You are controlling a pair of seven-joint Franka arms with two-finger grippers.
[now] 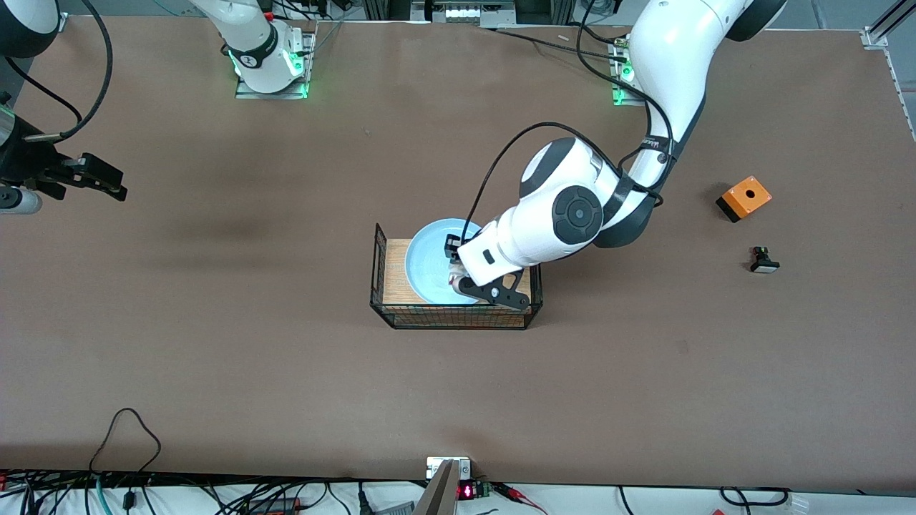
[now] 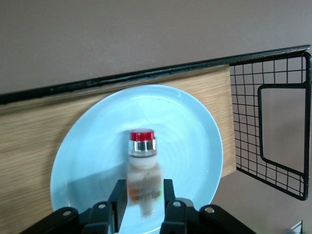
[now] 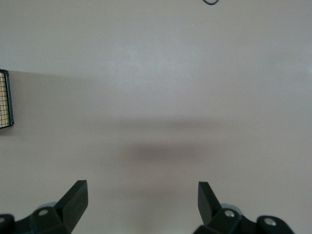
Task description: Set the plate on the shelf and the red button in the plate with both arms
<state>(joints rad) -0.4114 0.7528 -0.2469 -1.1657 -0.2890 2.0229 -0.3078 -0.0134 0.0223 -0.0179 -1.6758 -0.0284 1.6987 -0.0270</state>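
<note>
Now over the plate [image 2: 146, 146], which lies flat on the wooden floor of the wire basket [image 1: 379, 279] at the table's middle: left gripper [image 2: 144, 197], fingers opening around the whitish body of the red button [image 2: 142, 168], long axis pointing out from the fingertips with the red cap at the outer end, straight above the plate's centre, the letting go already under way. Off toward the right arm's end of the table, over bare tabletop: right gripper [image 3: 142, 195], fingers spread wide, holding nothing, waiting. Hidden in the front view under the left wrist: the button and part of the plate; gap between button and plate not readable.
</note>
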